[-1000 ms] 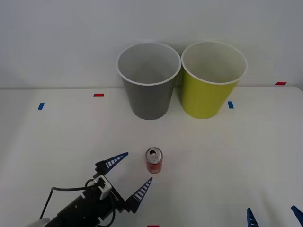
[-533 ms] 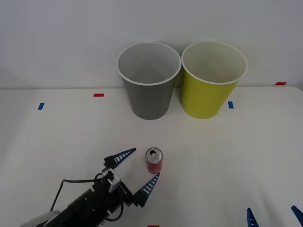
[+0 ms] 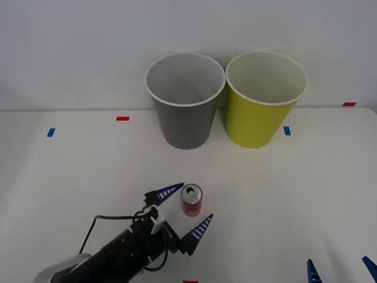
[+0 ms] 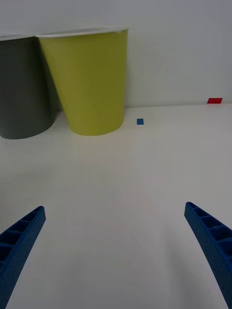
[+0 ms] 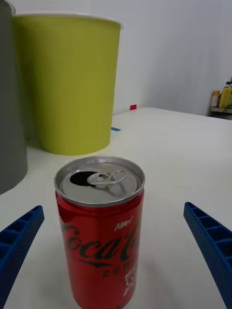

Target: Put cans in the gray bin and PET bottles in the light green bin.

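- Left gripper (image 3: 184, 209): spread wide, one blue finger (image 3: 164, 192) on each side of the can without touching it; nothing is held.
- Can (image 3: 191, 200): small, red, silver top with an opened pull-tab; upright on the white worktop (image 3: 283, 188), seen close between the fingers in the left wrist view (image 5: 100, 231).
- Gray bin (image 3: 185, 100): upright, well beyond the can, slightly to its left.
- Light green bin (image 3: 265, 98): upright, beyond the can and to its right, just beside the gray bin, rims nearly meeting.
- Tape marks: small red (image 3: 122, 118) and blue (image 3: 287, 131) patches on the worktop, farther from the can, to either side of the bins.
- Right gripper (image 3: 340, 272): parked far right of the can at the near worktop edge, fingers apart and empty.
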`<state>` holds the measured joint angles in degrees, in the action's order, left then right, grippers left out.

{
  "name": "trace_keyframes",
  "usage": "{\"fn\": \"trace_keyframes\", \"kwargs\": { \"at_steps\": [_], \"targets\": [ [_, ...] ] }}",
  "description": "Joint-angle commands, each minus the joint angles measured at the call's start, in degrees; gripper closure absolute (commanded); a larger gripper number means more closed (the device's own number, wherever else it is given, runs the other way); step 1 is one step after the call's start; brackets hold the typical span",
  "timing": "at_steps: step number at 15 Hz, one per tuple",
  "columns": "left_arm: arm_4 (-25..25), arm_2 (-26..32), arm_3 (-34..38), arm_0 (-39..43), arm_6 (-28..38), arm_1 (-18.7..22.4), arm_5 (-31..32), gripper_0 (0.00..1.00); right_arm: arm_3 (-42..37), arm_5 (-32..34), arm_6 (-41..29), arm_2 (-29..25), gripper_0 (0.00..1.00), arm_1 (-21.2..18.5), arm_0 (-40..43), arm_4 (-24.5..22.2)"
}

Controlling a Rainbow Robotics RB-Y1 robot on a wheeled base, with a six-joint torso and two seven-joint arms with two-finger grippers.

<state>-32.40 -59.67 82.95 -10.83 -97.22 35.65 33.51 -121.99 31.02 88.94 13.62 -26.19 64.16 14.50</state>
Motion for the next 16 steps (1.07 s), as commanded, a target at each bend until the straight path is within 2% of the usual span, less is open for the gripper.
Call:
{"fn": "trace_keyframes", "kwargs": {
  "at_steps": [1,13,14,15,16],
  "targets": [
    [-0.29,-0.01,-0.34,-0.95,0.01,0.04,-0.81,0.00,0.00,0.00,0.00,0.00,0.00,0.00,0.00,0.00],
    [-1.08,-0.01,-0.34,-3.15,-0.08,-1.90,-3.71,0.00,0.00,0.00,0.00,0.00,0.00,0.00,0.00,0.00],
    [-1.08,0.08,-0.34,-3.32,0.01,-1.90,-3.89,0.21,0.00,0.00,0.00,0.00,0.00,0.00,0.00,0.00],
    [-1.00,-0.01,-0.34,-3.41,-0.17,-1.90,-3.98,0.80,0.00,0.00,0.00,0.00,0.00,0.00,0.00,0.00],
    [-0.73,0.08,-0.34,-3.41,-0.17,-1.98,-3.98,1.00,0.00,0.00,0.00,0.00,0.00,0.00,0.00,0.00]
  ]
}}
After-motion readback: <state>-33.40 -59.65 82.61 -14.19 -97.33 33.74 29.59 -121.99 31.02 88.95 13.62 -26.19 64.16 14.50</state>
